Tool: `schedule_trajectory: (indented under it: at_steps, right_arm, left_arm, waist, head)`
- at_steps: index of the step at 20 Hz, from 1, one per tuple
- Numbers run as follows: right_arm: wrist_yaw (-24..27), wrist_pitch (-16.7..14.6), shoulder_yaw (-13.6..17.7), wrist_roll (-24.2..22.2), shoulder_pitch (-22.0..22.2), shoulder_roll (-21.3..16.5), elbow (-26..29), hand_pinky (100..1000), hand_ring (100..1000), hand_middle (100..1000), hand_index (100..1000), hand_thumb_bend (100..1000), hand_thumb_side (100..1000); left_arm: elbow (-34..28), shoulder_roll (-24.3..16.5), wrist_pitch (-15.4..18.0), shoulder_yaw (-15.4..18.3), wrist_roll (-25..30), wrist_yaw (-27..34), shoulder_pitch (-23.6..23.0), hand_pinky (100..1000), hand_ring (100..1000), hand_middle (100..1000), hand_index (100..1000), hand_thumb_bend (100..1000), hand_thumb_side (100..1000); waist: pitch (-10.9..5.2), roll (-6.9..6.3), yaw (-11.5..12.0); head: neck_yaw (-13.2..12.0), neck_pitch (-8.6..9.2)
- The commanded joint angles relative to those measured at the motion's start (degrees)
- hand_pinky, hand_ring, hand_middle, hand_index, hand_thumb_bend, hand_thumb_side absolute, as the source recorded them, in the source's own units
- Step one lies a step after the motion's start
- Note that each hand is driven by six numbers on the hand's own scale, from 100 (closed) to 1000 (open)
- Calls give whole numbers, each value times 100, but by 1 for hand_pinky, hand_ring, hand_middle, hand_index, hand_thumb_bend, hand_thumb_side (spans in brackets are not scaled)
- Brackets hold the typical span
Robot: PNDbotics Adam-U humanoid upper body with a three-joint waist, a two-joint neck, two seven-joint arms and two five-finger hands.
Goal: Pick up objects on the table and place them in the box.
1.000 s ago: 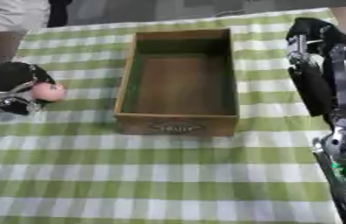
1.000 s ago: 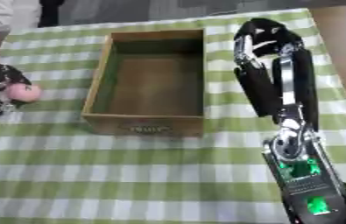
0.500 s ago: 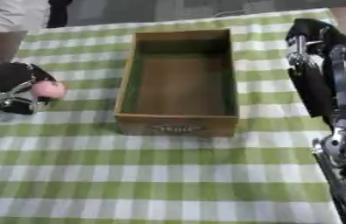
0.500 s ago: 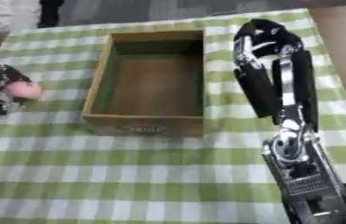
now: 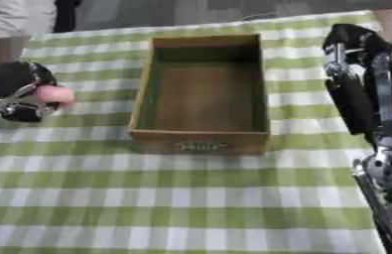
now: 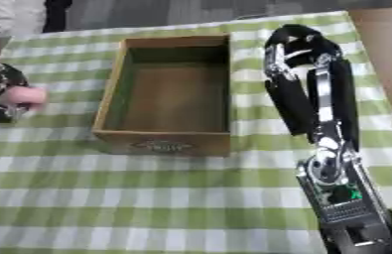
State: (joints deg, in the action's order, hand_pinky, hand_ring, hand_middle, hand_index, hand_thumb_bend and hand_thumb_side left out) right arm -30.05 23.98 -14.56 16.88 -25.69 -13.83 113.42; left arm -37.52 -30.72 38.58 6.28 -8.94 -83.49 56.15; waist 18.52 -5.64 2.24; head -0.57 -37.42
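At nine o'clock of the box (image 5: 202, 89), the left hand (image 5: 8, 92) is carrying a pink object (image 5: 54, 94), fingers curled round it, lifting it higher than a second ago; it has just been gripped. The right hand (image 6: 296, 47) is hanging curled, empty, at three o'clock.
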Motion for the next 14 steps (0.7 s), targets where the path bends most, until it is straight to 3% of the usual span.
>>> schedule_trajectory:
  at_steps: [1,14]
  right_arm:
    - [-2,-33,9,-6,-44,0,117,854,617,619,832,100,948]
    - [-23,-64,18,-13,-24,72,117,855,616,619,830,100,951]
  left_arm:
    - [-211,-159,39,78,-21,140,180,279,472,413,491,100,218]
    - [-677,9,319,34,73,663,550,222,427,390,480,100,265]
  waist:
    - [-157,9,19]
    - [-241,15,-18]
  head:
    - [2,42]
    - [-39,61]
